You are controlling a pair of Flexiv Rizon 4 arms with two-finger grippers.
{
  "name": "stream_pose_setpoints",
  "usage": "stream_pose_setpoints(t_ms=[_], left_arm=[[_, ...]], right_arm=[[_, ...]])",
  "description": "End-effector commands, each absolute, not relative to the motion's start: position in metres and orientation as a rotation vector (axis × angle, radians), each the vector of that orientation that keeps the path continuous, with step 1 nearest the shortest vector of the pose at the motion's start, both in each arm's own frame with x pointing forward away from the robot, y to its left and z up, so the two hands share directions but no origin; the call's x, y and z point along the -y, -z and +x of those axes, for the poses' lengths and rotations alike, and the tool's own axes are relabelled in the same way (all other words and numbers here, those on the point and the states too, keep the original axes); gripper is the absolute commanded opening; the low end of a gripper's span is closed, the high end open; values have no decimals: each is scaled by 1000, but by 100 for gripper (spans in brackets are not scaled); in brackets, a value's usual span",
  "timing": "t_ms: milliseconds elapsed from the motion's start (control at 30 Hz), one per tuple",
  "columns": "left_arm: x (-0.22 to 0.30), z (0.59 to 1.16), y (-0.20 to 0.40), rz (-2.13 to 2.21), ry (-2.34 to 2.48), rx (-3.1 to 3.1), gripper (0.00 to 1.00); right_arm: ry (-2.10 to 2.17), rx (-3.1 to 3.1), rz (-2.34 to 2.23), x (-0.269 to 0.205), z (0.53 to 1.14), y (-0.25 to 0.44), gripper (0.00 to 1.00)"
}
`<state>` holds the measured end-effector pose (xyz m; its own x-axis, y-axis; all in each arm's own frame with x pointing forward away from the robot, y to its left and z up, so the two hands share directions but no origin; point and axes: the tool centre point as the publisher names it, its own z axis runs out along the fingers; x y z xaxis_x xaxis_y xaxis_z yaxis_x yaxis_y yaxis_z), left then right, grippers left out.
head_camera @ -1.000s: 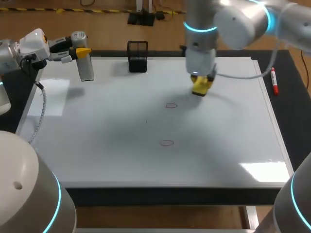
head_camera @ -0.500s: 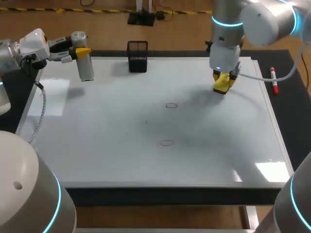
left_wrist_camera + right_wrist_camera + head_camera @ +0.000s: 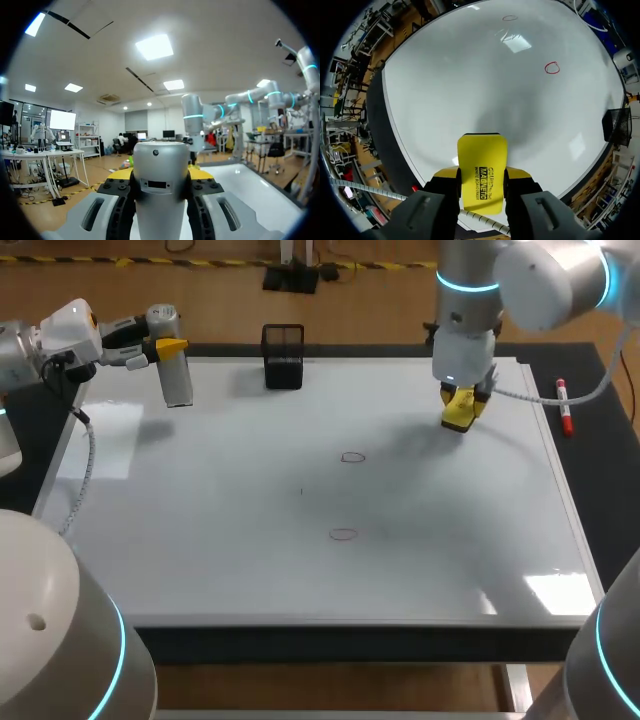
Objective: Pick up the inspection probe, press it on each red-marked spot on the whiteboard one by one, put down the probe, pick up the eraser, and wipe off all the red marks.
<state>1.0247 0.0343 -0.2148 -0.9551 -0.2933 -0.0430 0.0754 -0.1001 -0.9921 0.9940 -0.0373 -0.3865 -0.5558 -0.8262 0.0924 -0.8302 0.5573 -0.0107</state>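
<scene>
Probe held over the far-left corner, eraser held near the far-right corner

The left arm [image 3: 60, 340] came in over the far-left corner of the whiteboard [image 3: 200, 550], which lay flat on the desk [image 3: 612, 480]. The left jaws were clamped on the probe [image 3: 178, 380], a silver cylinder that hung upright above the board and clear of its surface. In the left wrist view the probe [image 3: 161, 185] filled the gap between the two fingers, gripped from both sides.

The right arm [image 3: 468, 300] hung over the whiteboard near its far-right corner. The right jaws were closed on the yellow eraser [image 3: 459, 411]; in the right wrist view the eraser [image 3: 482, 172] sat pinched between the fingers. Whether it touched the board could not be told.

The far red mark [image 3: 351, 457] [image 3: 552, 67] and the near red mark [image 3: 343, 534] [image 3: 509, 18] lay around the board's middle, well apart from both tools. A black mesh holder [image 3: 283, 356] stood at the far edge, and a red marker [image 3: 565, 407] lay on the desk beside the board's right edge
</scene>
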Motion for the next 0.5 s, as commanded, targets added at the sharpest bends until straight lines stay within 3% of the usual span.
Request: stream_pose_setpoints(t_ms=[33,500], left_arm=[[-34,1024,213,-242,2146,-1920,0],[55,986,212,-156,2235,-1945,0]], right_arm=[[-85,2700,1441,38,995,386,0],[-85,2700,1441,38,995,386,0]])
